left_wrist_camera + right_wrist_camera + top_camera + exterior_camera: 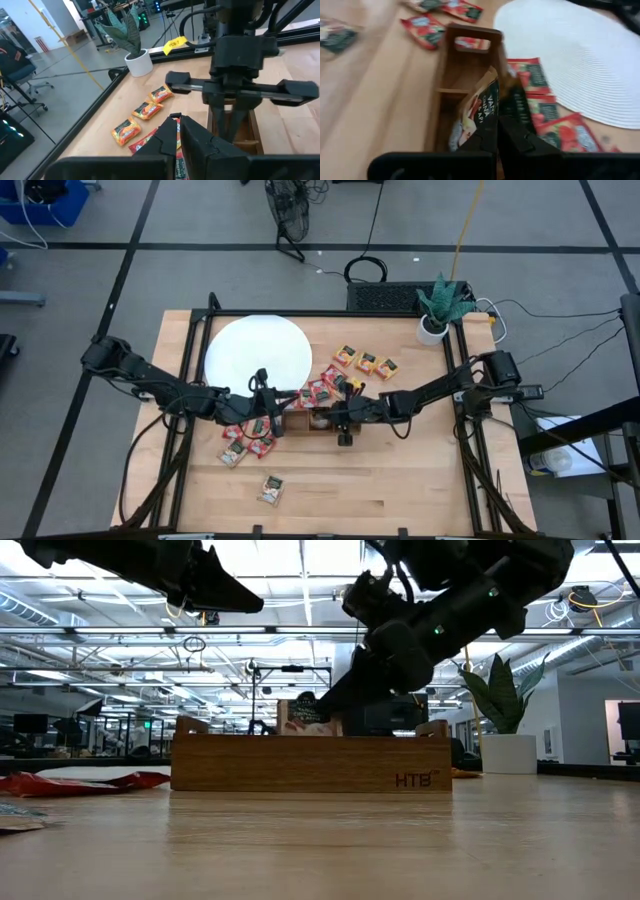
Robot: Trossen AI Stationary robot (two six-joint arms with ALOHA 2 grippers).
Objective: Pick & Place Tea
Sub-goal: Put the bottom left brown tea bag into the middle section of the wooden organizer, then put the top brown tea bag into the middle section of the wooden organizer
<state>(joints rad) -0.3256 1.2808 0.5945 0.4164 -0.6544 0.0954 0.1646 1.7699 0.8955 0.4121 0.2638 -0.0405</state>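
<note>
Tea sachet held over wooden tray [451, 95]

The right gripper [496, 122] is seen clamped on a pale tea sachet [481, 111] inside the tray; the left gripper [179, 131], nearly closed, is empty above the table. Orange sachets [365, 362] are scattered beyond.

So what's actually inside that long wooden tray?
One pale sachet stands upright in the wooden tray, pinched by the right end effector. Another sachet may lie at the bottom beside it. The near wall and both arms cover the rest.
</note>
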